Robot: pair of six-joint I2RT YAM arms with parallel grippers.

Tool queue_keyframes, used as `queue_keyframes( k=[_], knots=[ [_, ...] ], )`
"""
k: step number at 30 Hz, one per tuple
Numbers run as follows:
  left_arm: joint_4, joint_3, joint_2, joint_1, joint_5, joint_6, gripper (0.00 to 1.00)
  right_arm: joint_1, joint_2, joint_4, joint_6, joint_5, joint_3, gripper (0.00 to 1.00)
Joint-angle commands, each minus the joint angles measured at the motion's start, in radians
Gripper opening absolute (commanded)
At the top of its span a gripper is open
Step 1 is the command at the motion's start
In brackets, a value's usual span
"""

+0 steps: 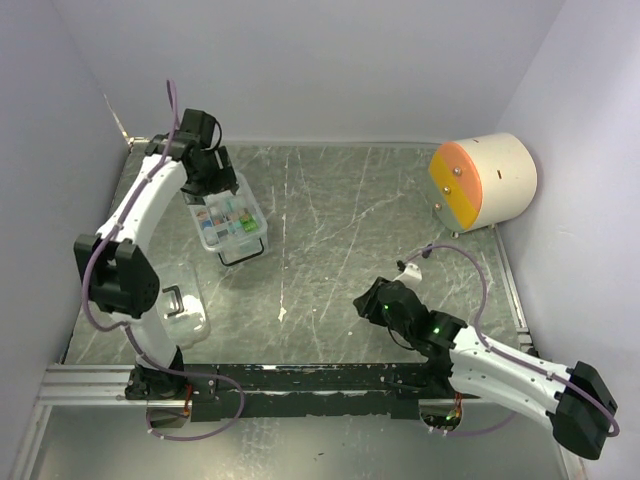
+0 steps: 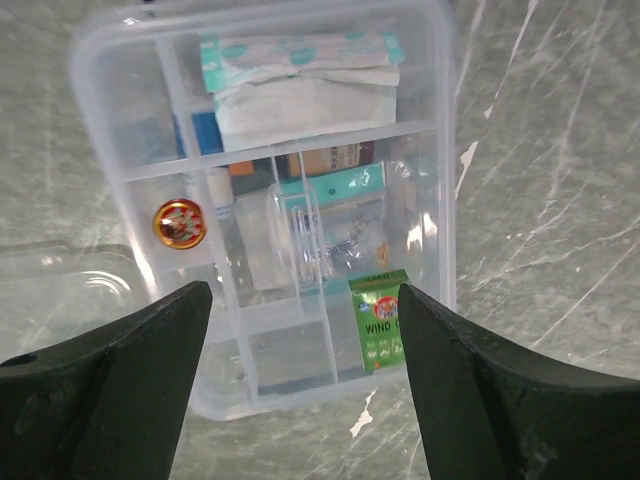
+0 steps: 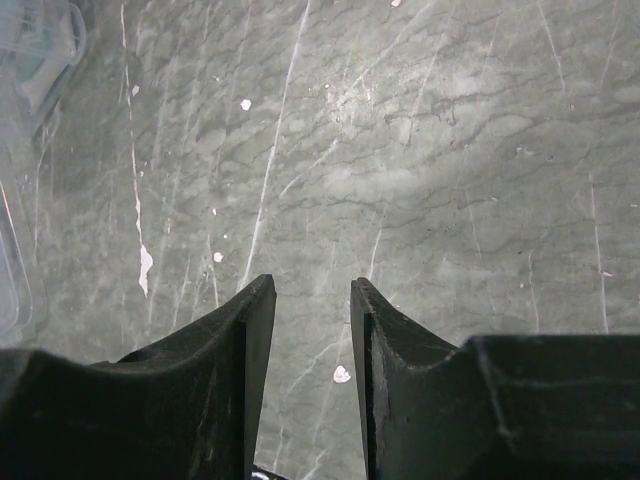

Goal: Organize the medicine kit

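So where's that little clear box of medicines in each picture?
Top view: medicine kit upper left, at the left pincer.
Left wrist: medicine kit fills the centre.
Right wrist: clear plastic in the top-left corner, possibly it.
Shared: the veined grey table.

The only lettering that can be read is on a small green cardboard box (image 2: 379, 320) in a corner compartment of the clear plastic divided medicine kit (image 2: 445, 120). It shows the white word "WIND" beneath a small red-and-white emblem. The finer print below is too small to read. Markings on the dark brown label strip (image 2: 335, 158) and the round red-and-gold tin (image 2: 179, 223) are illegible.
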Motion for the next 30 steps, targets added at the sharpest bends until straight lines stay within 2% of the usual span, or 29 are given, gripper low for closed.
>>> queue_keyframes(
  k=[1,4,6,11,15,22,27,30],
  knots=[
    [0.045,-0.032,-0.109,0.028,-0.086,0.064,0.85,-0.003,0.015,0.007,-0.015,0.014,0.041,0.37],
    [0.103,-0.059,-0.145,0.066,-0.126,0.1,0.85,-0.004,0.031,0.027,-0.046,0.002,0.054,0.39],
    [0.156,-0.071,-0.146,0.113,-0.101,0.112,0.85,-0.004,0.051,0.058,-0.083,-0.021,0.06,0.4],
    [0.314,-0.086,-0.078,0.232,0.064,0.13,0.8,-0.004,0.126,0.087,-0.103,-0.057,0.09,0.41],
    [0.38,-0.04,0.017,0.274,0.179,0.139,0.79,-0.003,0.18,0.109,-0.108,-0.094,0.114,0.41],
    [0.472,-0.021,0.143,0.337,0.529,0.208,0.8,-0.002,0.247,0.359,-0.282,-0.332,0.127,0.42],
    [0.507,-0.076,0.131,0.351,0.655,0.203,0.78,-0.002,0.387,0.455,-0.332,-0.43,0.196,0.44],
    [0.47,-0.11,0.115,0.357,0.651,0.205,0.74,-0.001,0.462,0.512,-0.344,-0.482,0.247,0.44]
  ],
)
